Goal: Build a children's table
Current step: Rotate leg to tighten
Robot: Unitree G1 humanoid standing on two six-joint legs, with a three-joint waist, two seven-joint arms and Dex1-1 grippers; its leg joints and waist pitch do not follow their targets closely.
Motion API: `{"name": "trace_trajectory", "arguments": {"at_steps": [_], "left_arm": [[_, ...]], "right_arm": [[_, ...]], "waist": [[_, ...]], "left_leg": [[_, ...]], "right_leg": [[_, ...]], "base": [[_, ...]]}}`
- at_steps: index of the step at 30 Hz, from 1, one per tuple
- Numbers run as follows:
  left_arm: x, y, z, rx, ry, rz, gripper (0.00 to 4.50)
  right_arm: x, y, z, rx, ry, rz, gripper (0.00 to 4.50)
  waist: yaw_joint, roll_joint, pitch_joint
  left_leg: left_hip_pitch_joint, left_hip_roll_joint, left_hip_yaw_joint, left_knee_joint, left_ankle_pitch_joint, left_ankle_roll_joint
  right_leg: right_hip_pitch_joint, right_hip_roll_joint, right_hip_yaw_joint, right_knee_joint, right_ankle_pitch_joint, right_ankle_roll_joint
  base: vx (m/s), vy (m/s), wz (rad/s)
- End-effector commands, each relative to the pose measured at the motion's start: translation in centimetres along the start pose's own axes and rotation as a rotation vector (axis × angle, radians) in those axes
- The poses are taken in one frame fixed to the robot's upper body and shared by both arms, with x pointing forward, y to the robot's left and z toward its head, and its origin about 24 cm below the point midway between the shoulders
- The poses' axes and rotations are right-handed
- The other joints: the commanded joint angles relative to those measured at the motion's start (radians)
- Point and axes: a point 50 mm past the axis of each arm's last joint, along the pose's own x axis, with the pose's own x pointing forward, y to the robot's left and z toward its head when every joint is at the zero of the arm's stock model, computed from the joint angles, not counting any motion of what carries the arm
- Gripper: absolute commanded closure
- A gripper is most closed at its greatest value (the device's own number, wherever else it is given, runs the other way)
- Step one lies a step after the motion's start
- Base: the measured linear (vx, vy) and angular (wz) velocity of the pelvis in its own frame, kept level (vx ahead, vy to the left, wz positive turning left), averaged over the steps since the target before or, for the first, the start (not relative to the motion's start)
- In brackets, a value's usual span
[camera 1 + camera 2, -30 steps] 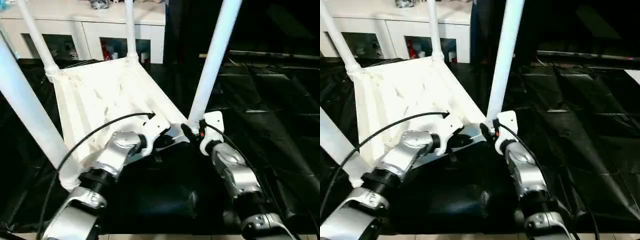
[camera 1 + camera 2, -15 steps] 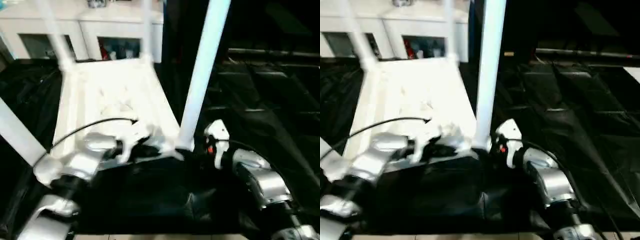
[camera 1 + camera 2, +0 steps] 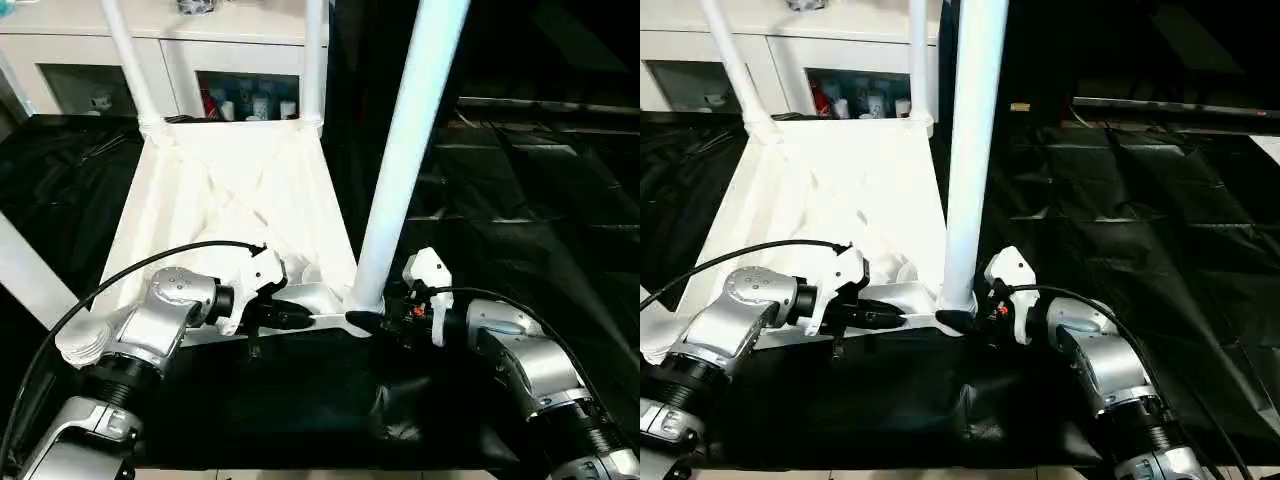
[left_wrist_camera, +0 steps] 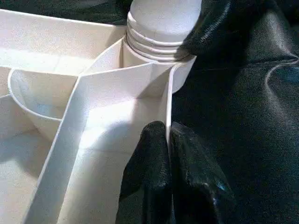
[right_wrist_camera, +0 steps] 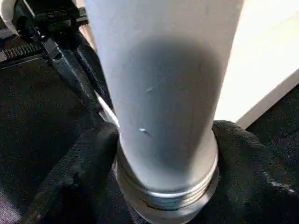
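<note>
**Both grippers on upturned table's near corner**

Tabletop (image 3: pixel 230 200) lies underside up on black sheet (image 3: pixel 520 200), legs up. Left gripper (image 4: pixel 167 140) pinches the near rim, fingers together on the thin wall. Right gripper (image 5: pixel 163 140) wraps the base of the near right leg (image 3: pixel 405 160) at its corner socket, fingers spread around it.

Upturned white children's table (image 3: pixel 230 200), legs up
</note>
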Motion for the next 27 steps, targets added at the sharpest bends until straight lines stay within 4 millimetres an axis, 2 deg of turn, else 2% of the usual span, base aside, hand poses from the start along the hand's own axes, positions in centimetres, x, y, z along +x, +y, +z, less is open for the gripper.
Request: {"name": "trace_trajectory", "arguments": {"at_steps": [1,3,10,13,14,16,17,18,20,21,23,25,27], "left_arm": [[0.6,-0.5,0.2,-0.024,-0.065,-0.032,4.5],[0.6,-0.5,0.2,-0.025,-0.064,-0.032,4.5],[0.7,-0.5,0.2,-0.025,-0.06,-0.028,4.5],[1.3,-0.1,0.2,-0.029,-0.053,0.037,4.5],[1.5,0.0,0.2,-0.031,-0.053,0.058,4.5],[2.8,0.4,0.4,-0.022,-0.033,0.125,4.5],[3.5,0.5,0.4,-0.015,-0.014,0.156,4.5],[3.8,0.5,0.5,-0.011,-0.006,0.169,4.5],[4.9,0.6,0.8,-0.033,-0.008,0.218,4.5],[5.8,0.6,1.2,-0.047,-0.016,0.245,4.5],[6.5,0.6,1.6,-0.053,-0.021,0.266,4.5],[8.1,0.3,2.4,-0.05,-0.028,0.293,4.5],[8.7,0.1,2.8,-0.041,-0.039,0.282,4.5]], "right_arm": [[0.3,0.3,0.1,-0.005,0.004,0.035,1.55],[0.3,0.4,-0.1,-0.006,0.009,0.036,1.7],[0.3,0.5,-0.4,-0.005,0.017,0.03,1.8],[0.9,0.0,-1.3,0.031,0.011,-0.102,1.81],[1.1,-0.2,-1.5,0.038,0.014,-0.143,1.81],[2.2,-0.5,-2.1,0.098,0.01,-0.298,1.81],[2.7,-0.5,-2.2,0.135,0.005,-0.345,1.82],[2.9,-0.4,-2.2,0.151,0.003,-0.362,1.82],[3.8,-0.4,-2.0,0.175,-0.007,-0.425,1.82],[4.5,-0.3,-1.7,0.196,-0.018,-0.458,1.82],[5.1,-0.2,-1.5,0.21,-0.021,-0.485,1.82],[6.4,0.2,-1.0,0.195,-0.03,-0.506,1.82],[7.1,0.5,-0.6,0.187,-0.057,-0.48,1.82]], "waist": [[0.002,-0.009,-0.052],[0.002,-0.01,-0.053],[0.002,-0.009,-0.055],[0.002,-0.01,-0.054],[-0.001,-0.011,-0.052],[-0.005,-0.009,-0.048],[-0.006,-0.012,-0.047],[-0.009,-0.011,-0.046],[-0.009,-0.01,-0.046],[-0.007,-0.008,-0.046],[-0.009,-0.011,-0.046],[-0.008,-0.011,-0.049],[-0.006,-0.012,-0.052]], "left_leg": [[-0.005,0.0,0.014,-0.059,-0.164,0.057],[-0.005,0.0,0.014,-0.059,-0.158,0.058],[-0.005,-0.001,0.014,-0.056,-0.143,0.065],[-0.005,-0.001,0.015,-0.056,-0.146,0.063],[-0.006,-0.002,0.014,-0.058,-0.156,0.053],[-0.003,-0.003,0.013,-0.062,-0.202,0.031],[-0.003,-0.003,0.011,-0.064,-0.219,0.018],[-0.004,-0.004,0.011,-0.066,-0.224,0.015],[0.001,-0.004,0.01,-0.066,-0.253,0.004],[0.001,-0.004,0.008,-0.068,-0.259,0.002],[-0.001,-0.004,0.008,-0.069,-0.262,0.002],[-0.003,-0.004,0.008,-0.068,-0.246,0.003],[-0.004,-0.006,0.01,-0.065,-0.228,0.013]], "right_leg": [[0.052,-0.028,0.027,-0.067,-0.147,-0.222],[0.053,-0.028,0.027,-0.066,-0.136,-0.224],[0.054,-0.027,0.026,-0.062,-0.105,-0.235],[0.053,-0.028,0.027,-0.063,-0.113,-0.235],[0.052,-0.027,0.026,-0.065,-0.135,-0.23],[0.047,-0.029,0.027,-0.077,-0.241,-0.201],[0.049,-0.029,0.026,-0.081,-0.283,-0.182],[0.046,-0.029,0.027,-0.083,-0.301,-0.172],[0.041,-0.029,0.026,-0.089,-0.358,-0.15],[0.041,-0.03,0.027,-0.092,-0.368,-0.141],[0.039,-0.028,0.027,-0.092,-0.365,-0.135],[0.041,-0.027,0.027,-0.089,-0.334,-0.137],[0.042,-0.028,0.027,-0.086,-0.283,-0.148]], "base": [[0.0,0.0,0.0],[0.0,0.0,0.0],[0.0,0.0,0.0],[0.0,0.0,0.0],[0.0,0.0,0.0],[0.0,0.0,0.0],[0.0,0.0,0.0],[0.0,0.0,0.0],[0.0,0.0,0.0],[0.0,0.0,0.0],[0.0,0.0,0.0],[0.0,0.0,0.0],[0.0,0.0,0.0]]}}
